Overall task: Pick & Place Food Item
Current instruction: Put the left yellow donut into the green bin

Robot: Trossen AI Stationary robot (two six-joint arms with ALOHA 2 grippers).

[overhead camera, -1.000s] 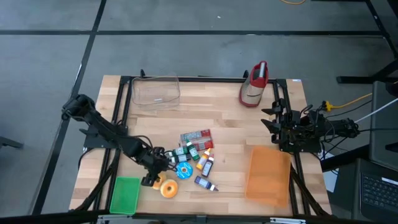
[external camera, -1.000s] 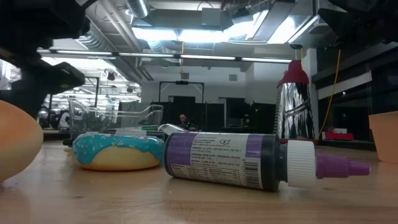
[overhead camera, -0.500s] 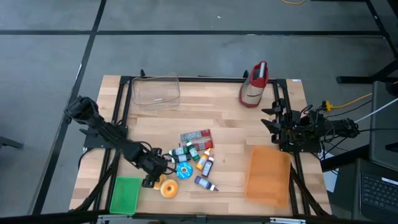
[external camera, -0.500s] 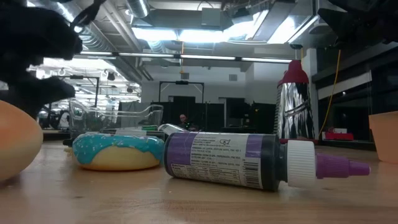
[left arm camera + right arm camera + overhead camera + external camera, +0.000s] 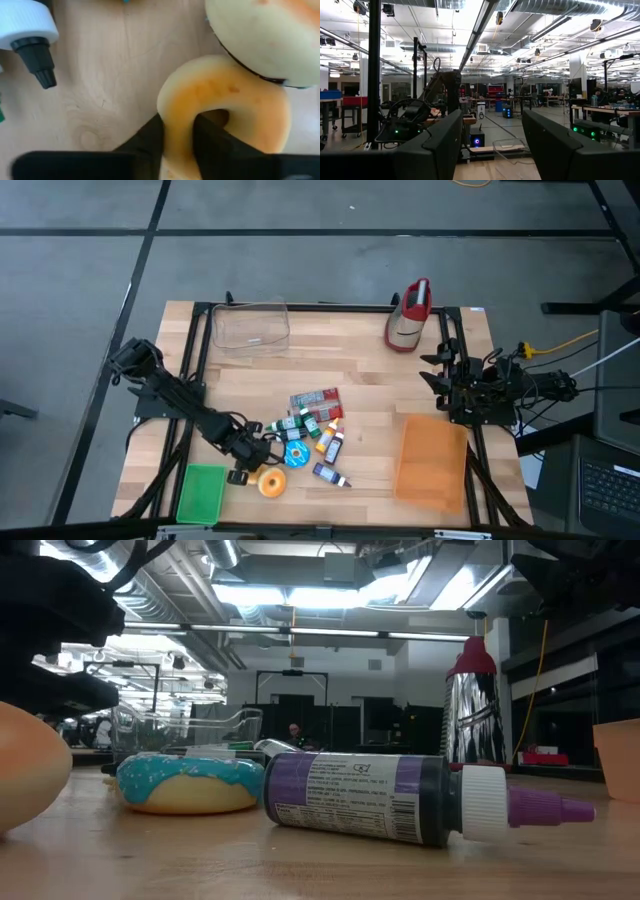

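The left gripper (image 5: 177, 140) pinches the ring of the orange donut (image 5: 225, 107) near the table's (image 5: 370, 395) front. The right gripper (image 5: 492, 145) waits far right, jaws wide.

High view: looks straight down from well above, taking in the whole counter (image 5: 370, 395), both arms and the grey floor around it.
Low view: sits at counter height, very near a purple-capped bottle (image 5: 400, 802) and a blue-iced doughnut (image 5: 190, 782), facing level into the room behind.
Left wrist view: points down at the wood from very close, its own jaws either side of the rim of an orange doughnut (image 5: 225, 105).
Right wrist view: faces level past its own jaws, which stand apart, into the far room.
Shared by high and low: the bottle, the blue-iced doughnut and a red-topped container (image 5: 409, 315).
Shared by high and left wrist: the orange doughnut.
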